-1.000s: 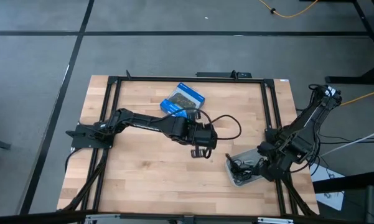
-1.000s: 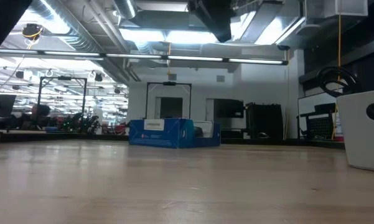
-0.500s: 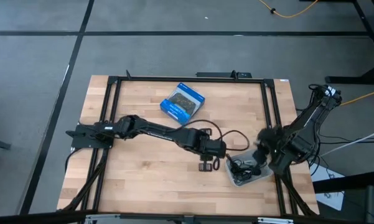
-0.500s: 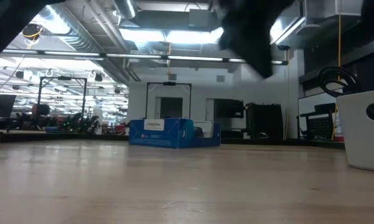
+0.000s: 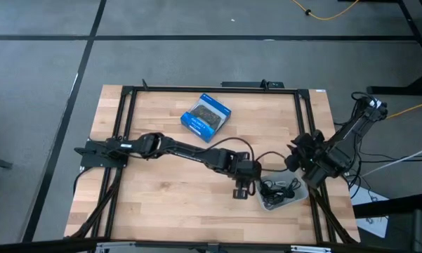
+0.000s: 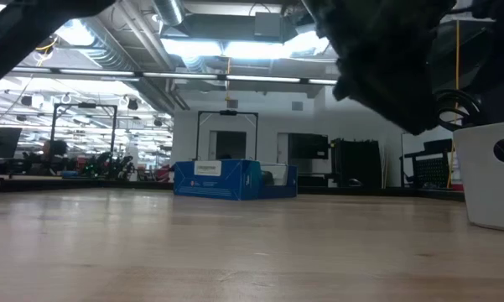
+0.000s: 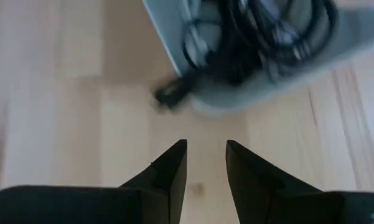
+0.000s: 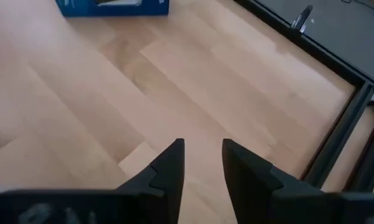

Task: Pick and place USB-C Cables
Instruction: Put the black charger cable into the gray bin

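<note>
Across the middle of the shot sits the light wooden butcher-block table (image 5: pixel 168 176) with its black metal frame, easily the biggest thing here. Both dark arms reach over it from opposite sides.

The left arm stretches from its base on the left edge nearly all the way across, and the left gripper (image 5: pixel 241 190) hangs just beside the tray's left edge. Its wrist view shows the two dark fingers (image 7: pixel 172 167) with a small gap between them, slightly parted and holding nothing, with bare wood underneath.

The right arm is folded up by the right edge, and the right gripper (image 8: pixel 200 163) sits above the table near the tray. Its fingers also show only a narrow gap, empty.

Near the far edge is the blue-and-black rectangular box (image 5: pixel 206 115), lying flat and well apart from everything else.

Smallest stuff: the pale grey plastic tray (image 5: pixel 284 201) toward the front right corner, with the USB-C cables (image 5: pixel 277 188) piled inside as a dark tangle. From the left wrist view, one black cable end (image 7: pixel 173 92) pokes out over the tray's rim onto the wood.
</note>
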